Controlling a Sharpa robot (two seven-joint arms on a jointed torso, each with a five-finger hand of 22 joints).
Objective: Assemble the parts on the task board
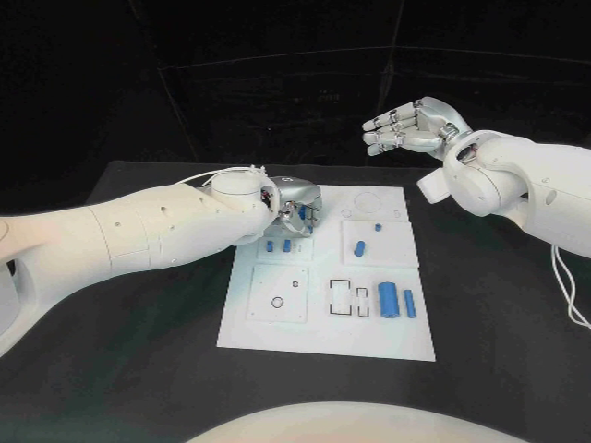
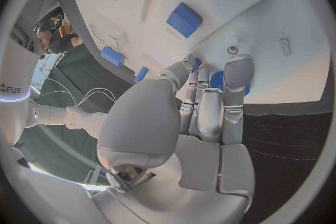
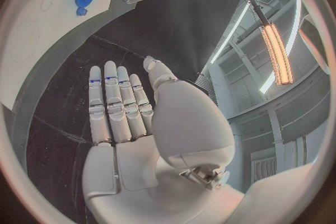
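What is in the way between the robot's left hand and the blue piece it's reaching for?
Nothing visible. The left hand is already down on the task board, and its fingers touch a blue part there.

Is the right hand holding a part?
No. In the head view the right hand is raised beyond the task board, fingers apart, with nothing in it.

Two glossy white arms — thin white cables trailing — each ending in a silver, segmented hand [image 1: 409,125].
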